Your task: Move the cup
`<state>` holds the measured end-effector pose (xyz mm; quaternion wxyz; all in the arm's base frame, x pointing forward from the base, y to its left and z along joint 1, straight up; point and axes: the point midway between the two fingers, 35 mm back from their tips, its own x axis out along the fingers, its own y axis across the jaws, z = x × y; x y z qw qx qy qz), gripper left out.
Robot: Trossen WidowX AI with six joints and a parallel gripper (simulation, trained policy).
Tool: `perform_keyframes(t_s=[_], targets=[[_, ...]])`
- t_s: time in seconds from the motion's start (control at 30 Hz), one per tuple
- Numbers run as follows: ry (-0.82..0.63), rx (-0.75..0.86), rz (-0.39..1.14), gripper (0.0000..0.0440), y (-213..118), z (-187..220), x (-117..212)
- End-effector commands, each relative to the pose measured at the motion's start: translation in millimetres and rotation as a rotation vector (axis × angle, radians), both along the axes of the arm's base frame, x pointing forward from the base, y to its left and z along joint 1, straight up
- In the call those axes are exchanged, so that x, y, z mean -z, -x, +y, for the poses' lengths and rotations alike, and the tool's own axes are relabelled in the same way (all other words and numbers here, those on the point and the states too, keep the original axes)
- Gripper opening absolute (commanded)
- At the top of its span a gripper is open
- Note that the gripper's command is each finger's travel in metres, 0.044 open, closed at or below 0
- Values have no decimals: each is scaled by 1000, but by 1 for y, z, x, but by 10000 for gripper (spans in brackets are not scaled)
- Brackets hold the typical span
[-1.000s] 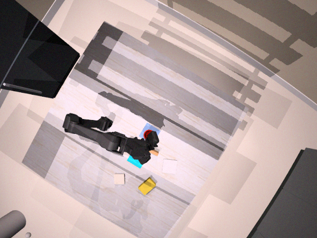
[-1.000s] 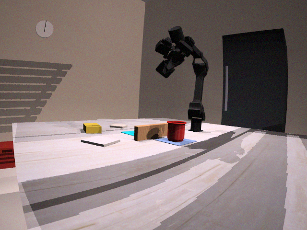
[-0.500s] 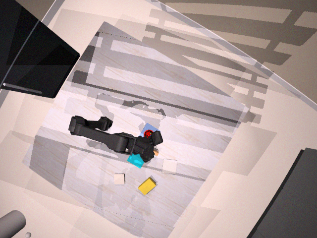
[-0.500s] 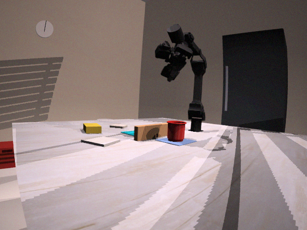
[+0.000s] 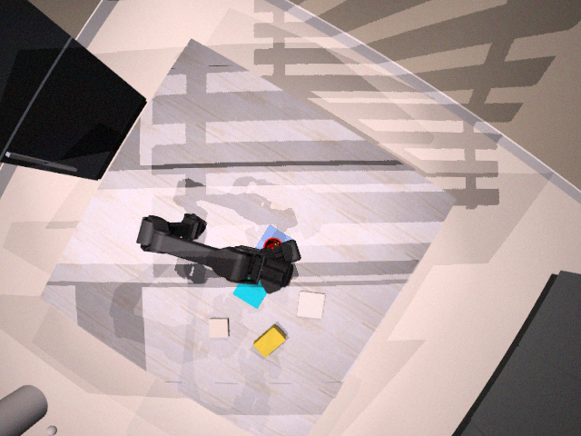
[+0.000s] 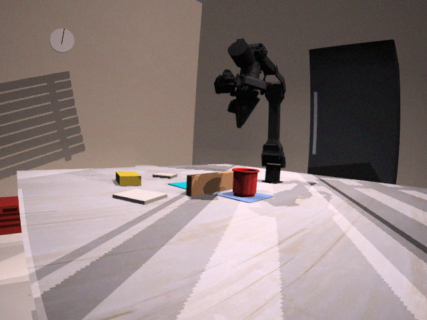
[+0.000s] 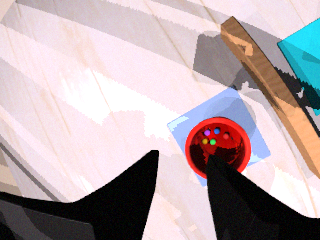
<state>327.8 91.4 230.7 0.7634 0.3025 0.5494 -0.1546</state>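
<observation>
Exterior view has the black two-fingered pincer (image 6: 239, 125) (image 7: 183, 159) narrowly parted, holding nothing above the upright red cup (image 6: 245, 183) (image 5: 272, 243) (image 7: 218, 148) on its blue pad (image 6: 261, 197) (image 5: 270, 231) (image 7: 184, 119); reaching seems in hand, so next it should lower toward six o'clock in that view, straddling the rim.

And down comes my gripper (image 5: 278, 255) (image 6: 235, 117) (image 7: 183, 159)!
It's lower now, fingers swung steeper toward the table (image 5: 300, 206) (image 6: 137, 258) (image 7: 100, 55), and look, the slatted shadows (image 5: 196, 113) (image 6: 62, 129) have shifted too.
</observation>
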Motion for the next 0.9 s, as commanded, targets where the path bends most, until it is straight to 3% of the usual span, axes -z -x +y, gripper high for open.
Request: perform_keyframes(t_s=[0.0,0.87], targets=[[16,15,42,135,2,-2,6],[152,75,359,165,21,-15,86]])
